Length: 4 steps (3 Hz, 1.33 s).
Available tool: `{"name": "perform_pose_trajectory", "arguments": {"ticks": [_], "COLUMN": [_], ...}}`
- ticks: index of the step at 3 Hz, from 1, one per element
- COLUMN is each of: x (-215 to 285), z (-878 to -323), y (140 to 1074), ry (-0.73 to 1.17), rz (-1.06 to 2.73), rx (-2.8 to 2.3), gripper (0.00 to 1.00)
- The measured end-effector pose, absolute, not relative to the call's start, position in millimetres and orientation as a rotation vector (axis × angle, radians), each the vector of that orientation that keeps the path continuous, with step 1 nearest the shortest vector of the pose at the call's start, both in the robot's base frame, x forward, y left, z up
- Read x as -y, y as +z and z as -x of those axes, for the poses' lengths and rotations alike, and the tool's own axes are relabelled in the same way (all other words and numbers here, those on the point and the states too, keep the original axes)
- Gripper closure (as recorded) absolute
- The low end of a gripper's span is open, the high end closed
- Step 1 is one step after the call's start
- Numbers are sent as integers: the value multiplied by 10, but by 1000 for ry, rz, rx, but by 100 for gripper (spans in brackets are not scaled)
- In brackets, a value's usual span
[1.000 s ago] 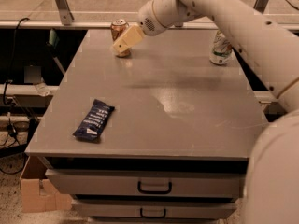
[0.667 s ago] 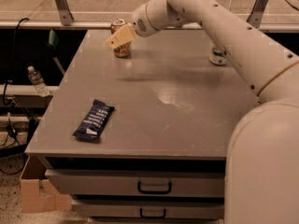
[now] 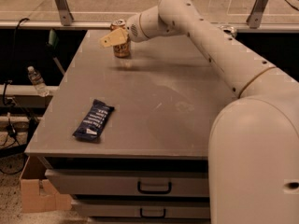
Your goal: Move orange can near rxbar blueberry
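Observation:
The orange can [image 3: 123, 47] stands upright at the far left corner of the grey table [image 3: 187, 83]. My gripper [image 3: 115, 37] is right at the can, its tan tip overlapping the can's upper left side. The white arm reaches to it from the right. The rxbar blueberry [image 3: 93, 120], a flat dark blue wrapper with white lettering, lies near the table's front left edge, well in front of the can.
A small silver-topped thing [image 3: 228, 29] peeks out behind the arm at the far right of the table. A water bottle [image 3: 36, 80] stands on a ledge left of the table. A cardboard box [image 3: 35, 190] sits on the floor. Drawers [image 3: 154, 186] are under the tabletop.
The gripper has moved left and closed in on the orange can. The arm now covers most of the can at the far right. The bar has not moved.

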<state>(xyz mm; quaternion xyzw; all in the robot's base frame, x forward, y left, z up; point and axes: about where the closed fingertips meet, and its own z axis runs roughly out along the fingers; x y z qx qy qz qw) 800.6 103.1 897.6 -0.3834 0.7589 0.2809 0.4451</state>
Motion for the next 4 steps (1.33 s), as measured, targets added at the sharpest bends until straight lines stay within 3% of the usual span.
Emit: {"name": "perform_pose_trajectory", "arguments": {"ticks": [2, 3, 4], "x": [-852, -800, -863], "z": [-8199, -8010, -7480], "y": [8925, 9190, 9538], "ry": [680, 726, 828], "rz": [856, 882, 1004], "rx": [-1856, -1774, -1656], "gripper": [64, 87, 100]}}
